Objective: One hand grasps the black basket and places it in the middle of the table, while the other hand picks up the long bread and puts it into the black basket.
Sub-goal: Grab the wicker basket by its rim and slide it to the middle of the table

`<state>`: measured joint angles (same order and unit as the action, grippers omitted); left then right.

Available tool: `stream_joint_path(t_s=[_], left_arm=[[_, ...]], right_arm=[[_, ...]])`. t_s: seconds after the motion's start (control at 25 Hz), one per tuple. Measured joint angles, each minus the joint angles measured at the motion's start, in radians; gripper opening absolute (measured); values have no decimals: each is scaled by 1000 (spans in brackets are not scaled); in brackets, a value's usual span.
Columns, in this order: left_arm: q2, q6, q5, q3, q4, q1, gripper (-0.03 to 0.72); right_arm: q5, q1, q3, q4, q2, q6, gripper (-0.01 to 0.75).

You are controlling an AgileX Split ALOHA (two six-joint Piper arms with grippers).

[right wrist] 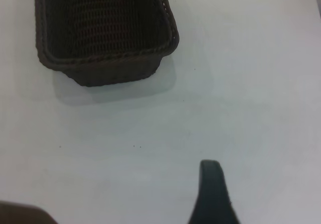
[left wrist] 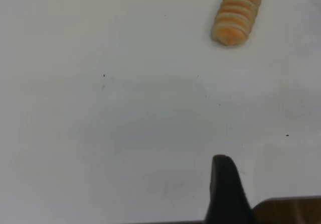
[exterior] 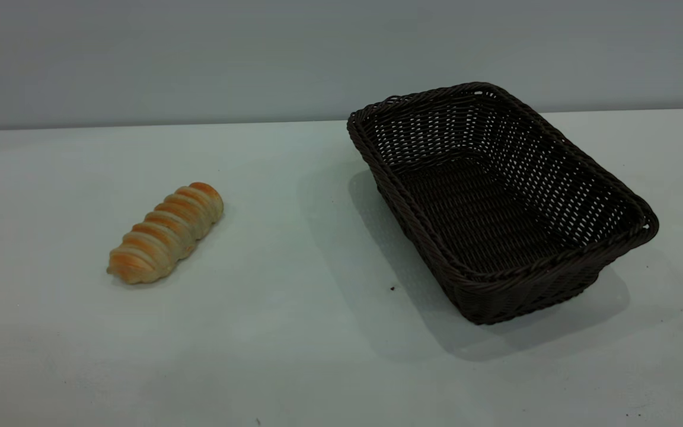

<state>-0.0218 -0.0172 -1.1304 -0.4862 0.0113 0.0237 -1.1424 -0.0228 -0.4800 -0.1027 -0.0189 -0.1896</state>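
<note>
The long bread point(exterior: 166, 232), golden with pale spiral ridges, lies on the table point(exterior: 294, 332) at the left, slanted away toward the right. The black basket point(exterior: 525, 296), empty and upright, stands on the table at the right, set at an angle. Neither gripper shows in the exterior view. In the left wrist view a dark part of my left gripper point(left wrist: 223, 189) hangs over bare table, well apart from the bread point(left wrist: 236, 13). In the right wrist view a dark part of my right gripper point(right wrist: 213, 189) hangs over bare table, well short of the basket point(right wrist: 110, 68).
A grey wall runs behind the table's far edge point(exterior: 199, 126). A small dark speck point(exterior: 392, 288) lies on the table just left of the basket. A brown edge point(left wrist: 291, 209) shows in the left wrist view beside the gripper.
</note>
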Motion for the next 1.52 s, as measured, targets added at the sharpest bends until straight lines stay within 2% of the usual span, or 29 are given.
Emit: stream_joint_path(t_s=[1.2, 1.52], left_arm=[[0, 0, 3, -2, 0, 0, 485], [59, 10, 133, -48, -38, 0, 485]], right_arm=[[0, 0, 0, 0, 0, 7, 562], [17, 0, -3, -1, 0, 15, 562]])
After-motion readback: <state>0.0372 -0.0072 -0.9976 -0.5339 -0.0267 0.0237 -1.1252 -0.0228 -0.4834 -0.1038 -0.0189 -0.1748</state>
